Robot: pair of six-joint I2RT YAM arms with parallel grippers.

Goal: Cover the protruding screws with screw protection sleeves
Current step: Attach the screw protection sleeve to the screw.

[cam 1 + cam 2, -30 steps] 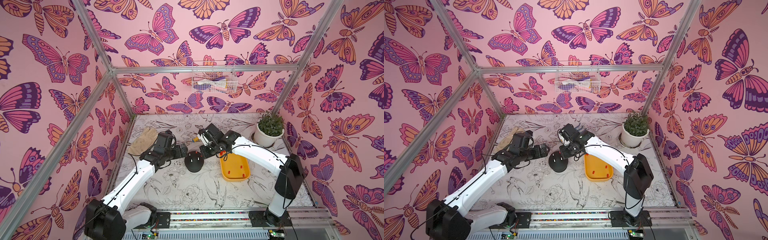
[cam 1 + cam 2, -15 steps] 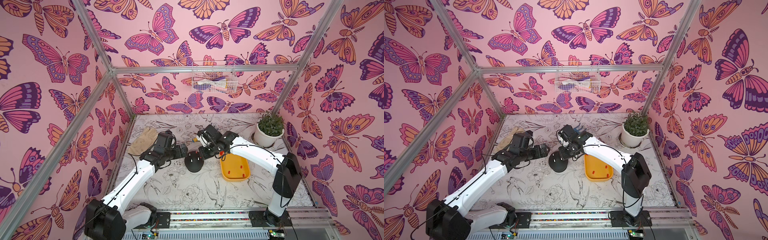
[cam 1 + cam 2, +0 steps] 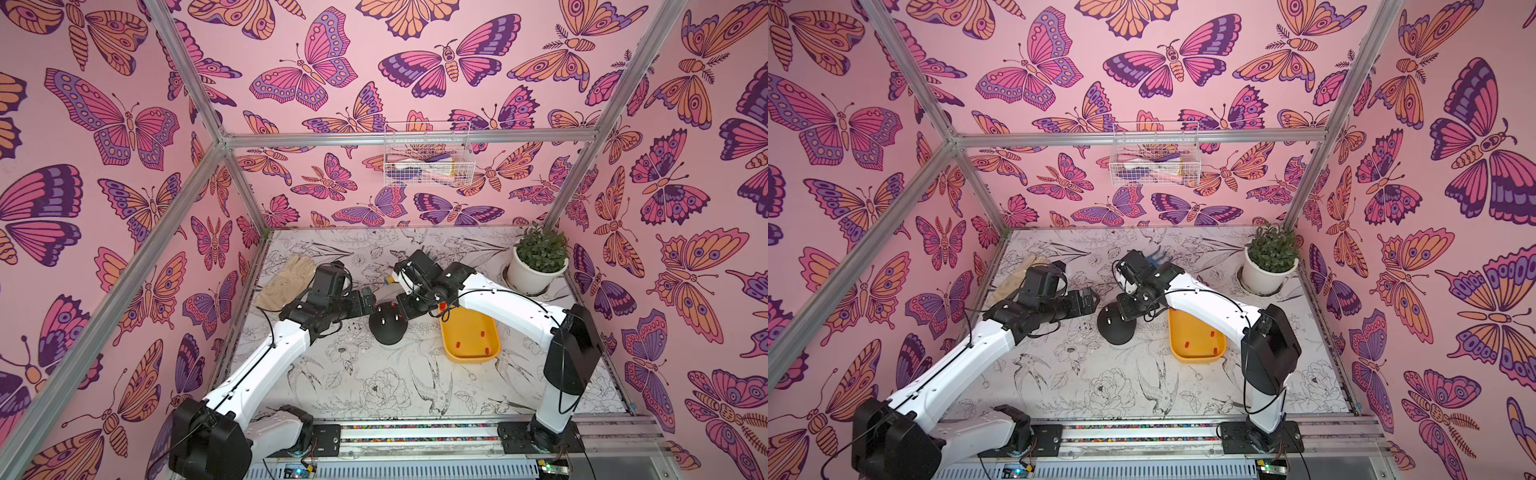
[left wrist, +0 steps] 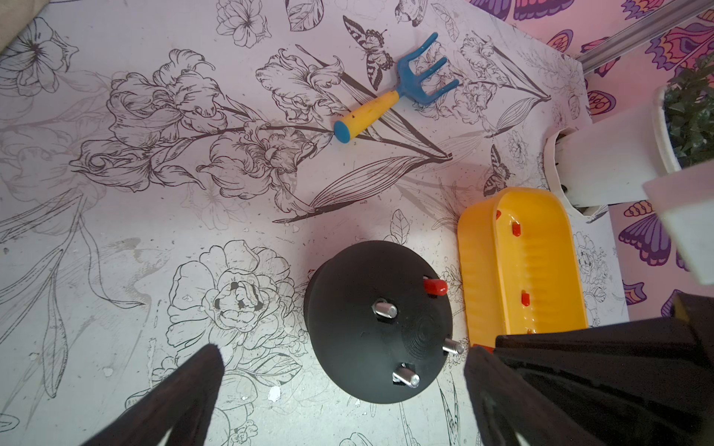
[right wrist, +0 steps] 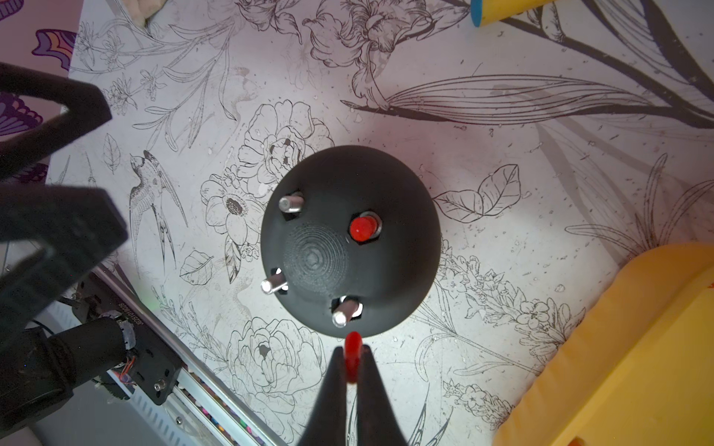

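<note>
Fingers [image 5: 333,380] of the right gripper [image 5: 352,348] pinch one red sleeve [image 5: 352,339], its tip poking out, just beside the black dome [image 5: 386,181] and near the closest bare screw [image 5: 345,312]. On the left gripper [image 4: 344,349] the fingers [image 4: 174,397] are spread wide, empty, hovering near the dome. Progress: one screw on the dome already wears a fitted sleeve [image 5: 363,228]; three screws are bare, so likely about a quarter done, second sleeve about to go on. Spare sleeves [image 4: 515,229] lie in the yellow tray [image 4: 479,270] just beside the dome on the bench [image 4: 154,216]. Versus a second earlier: right gripper has edged from the tray side closer to the dome; dome, tray and left arm look unmoved.
</note>
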